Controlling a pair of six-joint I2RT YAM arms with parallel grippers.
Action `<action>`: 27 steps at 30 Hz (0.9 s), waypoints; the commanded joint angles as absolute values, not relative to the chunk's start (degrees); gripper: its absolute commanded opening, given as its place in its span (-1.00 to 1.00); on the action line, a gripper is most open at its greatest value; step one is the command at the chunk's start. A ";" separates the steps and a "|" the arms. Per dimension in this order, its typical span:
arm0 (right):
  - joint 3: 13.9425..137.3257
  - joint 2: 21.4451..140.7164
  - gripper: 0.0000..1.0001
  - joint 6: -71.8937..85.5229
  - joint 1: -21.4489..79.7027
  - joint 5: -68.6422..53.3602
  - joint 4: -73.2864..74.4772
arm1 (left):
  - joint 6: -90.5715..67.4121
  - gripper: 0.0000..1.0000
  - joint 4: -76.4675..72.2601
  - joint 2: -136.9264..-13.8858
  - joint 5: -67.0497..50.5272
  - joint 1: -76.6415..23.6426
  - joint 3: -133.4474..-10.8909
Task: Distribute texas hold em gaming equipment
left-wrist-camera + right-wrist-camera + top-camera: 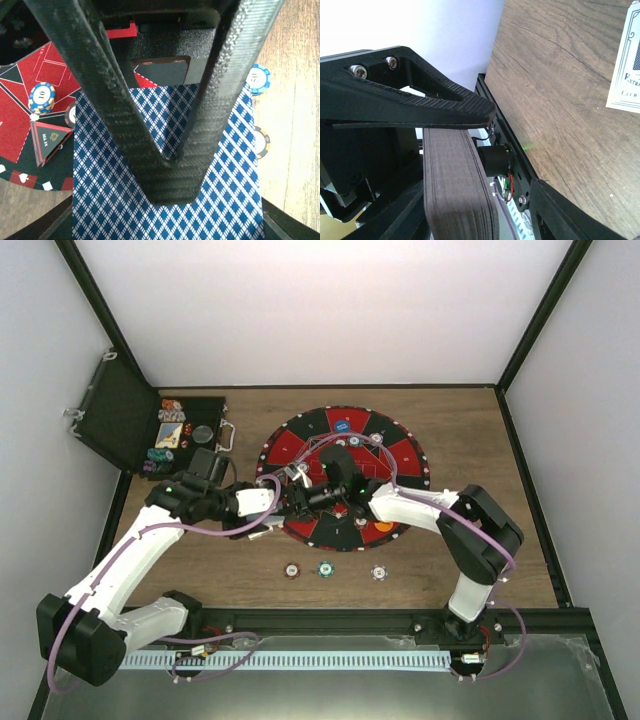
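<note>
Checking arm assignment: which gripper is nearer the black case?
Left. The left gripper is over the left part of the mat, right of the black case; the right gripper is right beside it, reaching in from the right.

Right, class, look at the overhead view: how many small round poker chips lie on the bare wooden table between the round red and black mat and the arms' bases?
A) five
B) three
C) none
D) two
B: a brown striped poker chip, a teal chip and a white chip lie in a row on the wooden table, just clear of the round red and black mat.
</note>
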State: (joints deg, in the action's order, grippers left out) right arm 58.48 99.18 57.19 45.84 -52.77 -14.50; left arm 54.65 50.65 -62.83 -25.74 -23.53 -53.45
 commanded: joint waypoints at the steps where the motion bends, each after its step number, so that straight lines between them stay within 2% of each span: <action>1: 61.30 99.90 0.06 52.31 44.13 -52.41 -8.27 | 55.28 -0.92 50.18 -62.46 -27.06 -22.34 -55.19; 11: 61.27 97.70 -0.02 49.29 40.83 -52.54 -4.21 | 54.73 -0.92 50.47 -62.23 -28.35 -20.98 -55.43; 17: 62.17 96.01 -0.26 50.69 40.82 -52.55 -5.59 | 55.04 -0.92 50.11 -62.50 -27.00 -20.66 -54.33; 19: 63.51 96.29 -0.07 50.90 41.34 -52.68 -5.30 | 55.08 -0.92 49.99 -62.47 -27.03 -20.65 -54.27; 20: 64.45 96.77 0.12 50.66 41.81 -52.40 -4.60 | 55.02 -0.92 49.86 -62.49 -27.25 -20.63 -54.34; 21: 65.61 97.56 0.19 50.17 42.41 -52.20 -3.86 | 54.93 -0.92 49.77 -62.52 -27.51 -20.64 -54.46; 27: 69.40 103.39 0.27 52.35 45.35 -53.06 -6.77 | 54.32 -0.92 49.91 -63.48 -28.04 -20.60 -55.46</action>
